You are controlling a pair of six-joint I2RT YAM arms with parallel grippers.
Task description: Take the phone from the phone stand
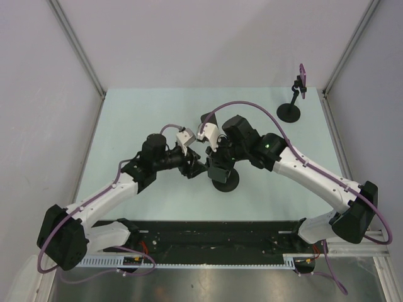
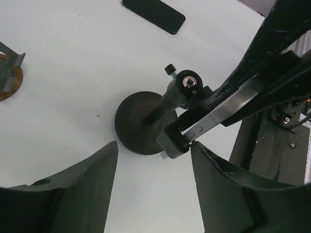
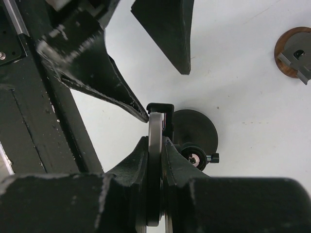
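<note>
Right wrist view: a thin, silver-edged dark phone [image 3: 154, 125] is seen edge-on, pinched between the clenched jaws of the right gripper [image 3: 154, 143].
Phone position: its far end is seated in the clamp of the black, round-based phone stand [image 3: 197, 128].
Other arm: the left gripper [image 2: 154, 145] is held just beside the stand, jaws spread, nothing grasped.

We are in a robot lab's test cell: bare white walls [image 1: 220, 38] on metal posts [image 1: 79, 50] box in a pale table [image 1: 157, 104], with a left arm [image 1: 104, 198] and right arm [image 1: 315, 175] bolted to a black rail [image 1: 214, 233] at its near edge.
</note>
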